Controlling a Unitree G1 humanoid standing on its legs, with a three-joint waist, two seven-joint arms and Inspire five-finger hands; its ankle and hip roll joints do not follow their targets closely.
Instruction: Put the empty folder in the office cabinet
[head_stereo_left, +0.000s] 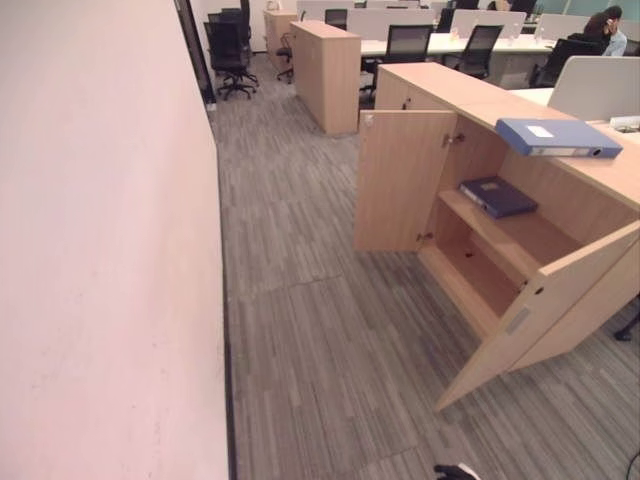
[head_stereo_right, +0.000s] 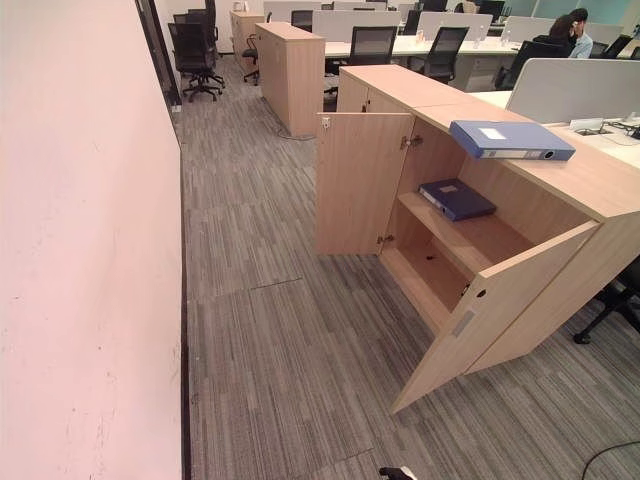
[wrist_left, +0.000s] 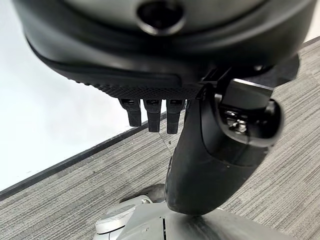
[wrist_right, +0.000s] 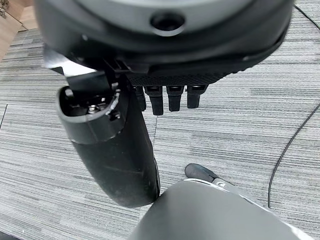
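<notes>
Wall (head_stereo_left: 100, 250): pale, plain, along the scene's left side, meeting grey striped carpet (head_stereo_left: 300, 300).

Far office area: black chairs (head_stereo_left: 228, 55) by the wall's end; a separate low wooden cabinet (head_stereo_left: 328, 75); a row of white desks (head_stereo_left: 440, 45) with more chairs; a seated person (head_stereo_left: 605, 30) at far right.

Office cabinet (head_stereo_right: 560, 170): light wood, low, both doors swung open. Left door (head_stereo_right: 360, 185) stands out square to the carcass; right door (head_stereo_right: 500, 310) angles toward the camera.

Dark blue folder (head_stereo_right: 456, 198): flat on the middle shelf (head_stereo_right: 480, 240) inside the cabinet, toward its left end. Bottom shelf below it, empty.

Blue folder (head_stereo_right: 510, 139): thick lever-arch type, lying flat on the cabinet's top surface, above the open compartment, white label upward.

Left hand (wrist_left: 150, 112): fingers straight, hanging relaxed over carpet, holding nothing.

Right hand (wrist_right: 167, 97): fingers straight, relaxed over carpet, holding nothing.
</notes>
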